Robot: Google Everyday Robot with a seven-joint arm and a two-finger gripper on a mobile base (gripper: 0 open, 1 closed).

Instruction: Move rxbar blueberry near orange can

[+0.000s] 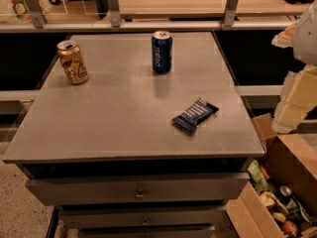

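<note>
The rxbar blueberry (195,115), a flat dark navy wrapper with pale lettering, lies at an angle on the right front part of the grey table top (124,113). The orange can (72,62), gold-orange with a silver top, stands upright at the far left of the table. My gripper (293,100) shows as pale arm parts at the right edge of the view, off the table, to the right of the bar and above it. It holds nothing that I can see.
A dark blue can (161,52) with white lettering stands upright at the back middle of the table. A cardboard box (277,202) of mixed items sits on the floor at the right front. Drawers (138,192) lie below the table top. A rail (148,26) runs behind.
</note>
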